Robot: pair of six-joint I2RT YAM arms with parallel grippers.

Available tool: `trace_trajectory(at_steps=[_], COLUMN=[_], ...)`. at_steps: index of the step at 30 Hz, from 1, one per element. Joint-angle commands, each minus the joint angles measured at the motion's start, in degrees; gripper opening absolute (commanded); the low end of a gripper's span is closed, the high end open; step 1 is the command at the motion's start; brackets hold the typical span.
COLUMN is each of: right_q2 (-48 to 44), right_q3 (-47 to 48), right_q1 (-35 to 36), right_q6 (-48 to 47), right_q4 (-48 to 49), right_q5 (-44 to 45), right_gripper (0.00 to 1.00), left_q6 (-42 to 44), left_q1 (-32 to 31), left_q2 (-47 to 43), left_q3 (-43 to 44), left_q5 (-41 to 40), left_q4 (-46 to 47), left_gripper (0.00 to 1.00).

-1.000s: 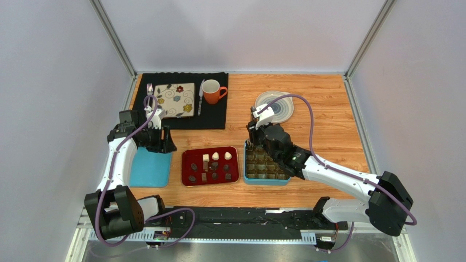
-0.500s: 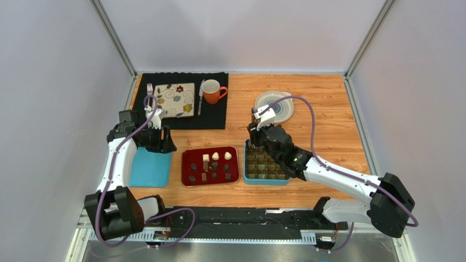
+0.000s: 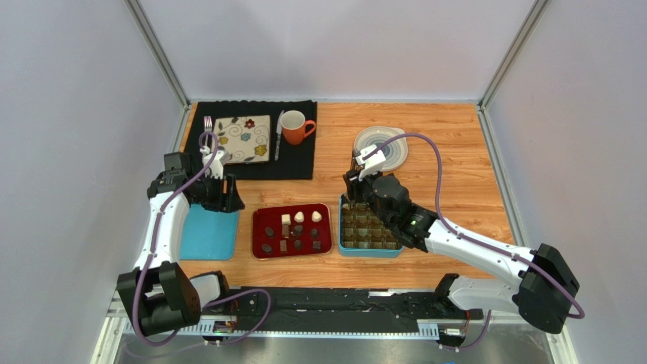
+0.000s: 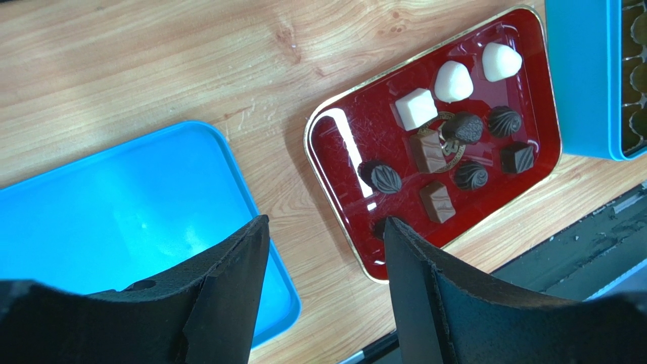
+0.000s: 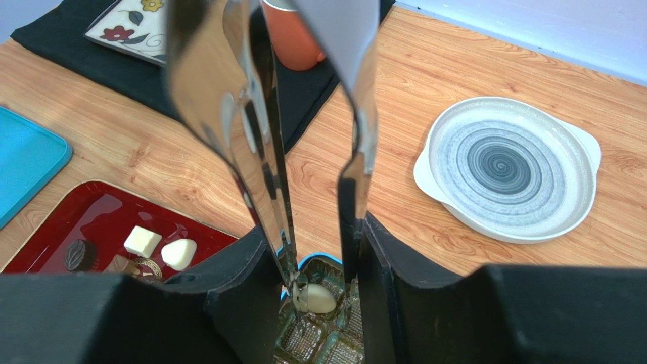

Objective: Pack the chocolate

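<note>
The right gripper [image 5: 317, 254] clamps shiny metal tongs [image 5: 262, 152], whose tips flank, perhaps touching, a white oval bonbon [image 5: 315, 298] in the far-left corner cell of the teal box [image 3: 370, 252]. Other bonbons [image 4: 456, 144] sit on the glossy red tray [image 4: 338, 144]. The left gripper [image 4: 323, 254] hovers with its jaws apart.

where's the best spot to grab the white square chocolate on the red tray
Probably from straight above, pinching the white square chocolate across two opposite flat sides: it lies flat on the red tray, and parallel faces suit a pinch.

The right arm [image 3: 463, 244] lies across the teal box [image 3: 370, 251], blocking it; bare table [image 3: 463, 167] beyond is open.
</note>
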Motion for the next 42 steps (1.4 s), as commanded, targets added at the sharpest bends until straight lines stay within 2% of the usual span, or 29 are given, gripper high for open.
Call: trace_trajectory(at_steps=[1,9,17,22,31,42], right_q2=[-1.0,-3.0,1.2,9.4,22.4,30.7], right_q3=[0.3,3.3,6.2,9.6,16.2,20.8], right_q1=[-0.2,1.4,9.5,12.7,13.2,13.2], right_q6=[1.0,1.1,3.3,4.5,5.0,4.8], right_q4=[3.7,4.0,9.2,13.6,18.0,21.4], right_q5=[-0.5,-3.7,-4.8,-5.3,-7.4,-5.2], right_gripper=[0.4,0.36,0.35,0.35,0.36,0.37], left_q6=[1.7,1.6,1.5,1.1,2.6,3.1], left_q1=[0.4,0.4,0.4,0.4,0.4,0.4], left_q2=[-1.7,-1.7,-2.1,-1.4,-1.9,-1.4], left_q3=[2.3,2.2,2.4,3.4,2.9,2.9], left_q5=[0.9,1.3,1.7,3.0,1.6,1.8], left_q4=[-0.4,-0.3,-0.4,-0.6,-1.0,-0.8], left_gripper=[0.66,0.66,0.66,0.66,0.66,0.67])
